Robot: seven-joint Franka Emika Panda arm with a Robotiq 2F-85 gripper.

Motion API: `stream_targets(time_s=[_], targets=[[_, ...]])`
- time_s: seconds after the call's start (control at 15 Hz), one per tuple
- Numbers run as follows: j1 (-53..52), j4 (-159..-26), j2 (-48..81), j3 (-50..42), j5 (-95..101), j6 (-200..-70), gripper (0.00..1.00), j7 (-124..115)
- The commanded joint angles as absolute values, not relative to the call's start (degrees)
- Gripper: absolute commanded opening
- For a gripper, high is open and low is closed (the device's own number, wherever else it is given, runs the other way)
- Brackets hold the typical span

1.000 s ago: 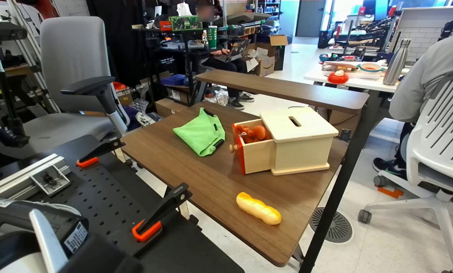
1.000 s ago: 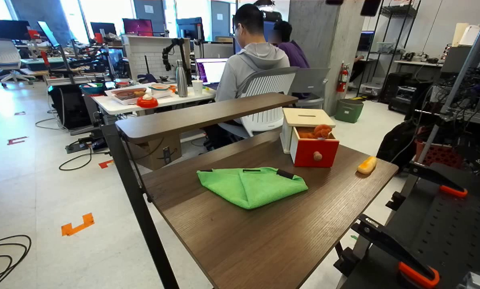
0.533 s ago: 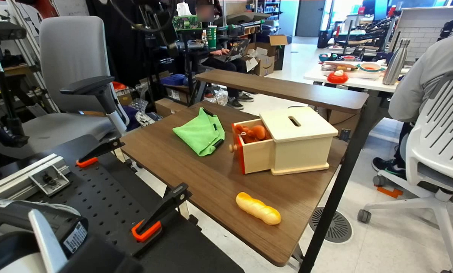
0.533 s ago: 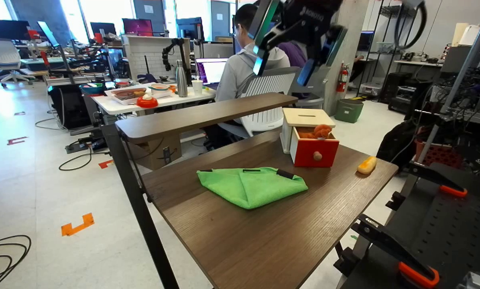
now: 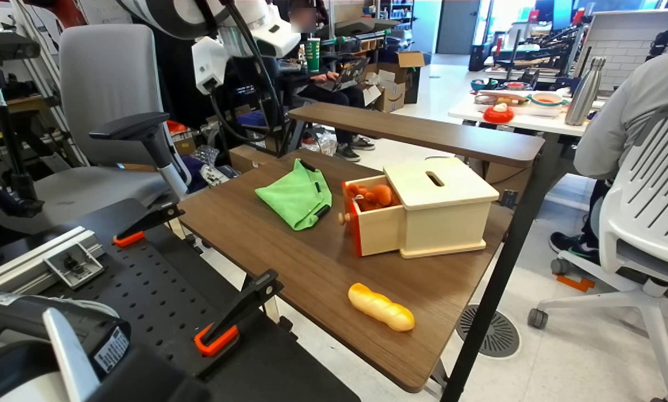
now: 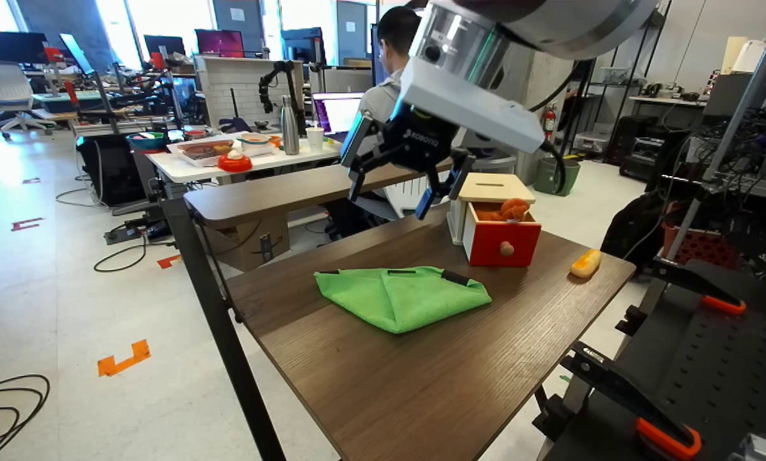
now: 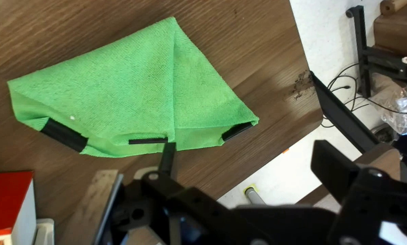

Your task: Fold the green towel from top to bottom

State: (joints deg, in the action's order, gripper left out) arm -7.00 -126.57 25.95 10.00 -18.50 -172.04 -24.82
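- In an exterior view, the white arm [image 5: 244,39] I drive from afar hangs at top left, beside a gray chair [image 5: 108,95]; its lower end merges with the dark background.
- The green towel [image 5: 295,195], my task, lies rumpled on the brown table [image 5: 311,262], near the open drawer [image 5: 381,231] of a wooden box [image 5: 448,223]. An orange toy [image 5: 376,196] sits in the drawer; a yellow roll [image 5: 381,308] lies toward the table's near corner, well apart from the towel.
- In an exterior view, my gripper [image 6: 391,197] hangs tilted above the table, spread wide, with a clear gap between it and the towel below. One side of it crosses in front of the box.
- The towel points toward the camera here, with black strips [image 6: 455,277] along its far edge. The drawer's red front [image 6: 487,244] and round knob [image 6: 506,250] face the camera too, and the roll lies by the right corner.
- In my wrist view, the fingers [image 7: 168,158] stand far apart at the bottom. The towel lies higher up, folded over itself, a crease running down from its top corner to the middle one of three black strips. One fingertip hides a little of the lower edge beside that strip.
- At right, past the table's edge, black cables [image 7: 353,81] lie on the pale floor [image 7: 275,180].
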Motion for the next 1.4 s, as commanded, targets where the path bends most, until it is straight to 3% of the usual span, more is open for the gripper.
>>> stream_targets(time_s=[0.0,0.8,1.33], targets=[[-7.25,-117.6,34.69,10.87,-21.78,-173.55,1.0,-25.09],[-9.79,-104.1,47.07,8.08,-21.44,-170.24,1.0,-26.76],[-16.79,-96.75,52.87,0.61,-20.44,-167.61,1.0,-32.86]])
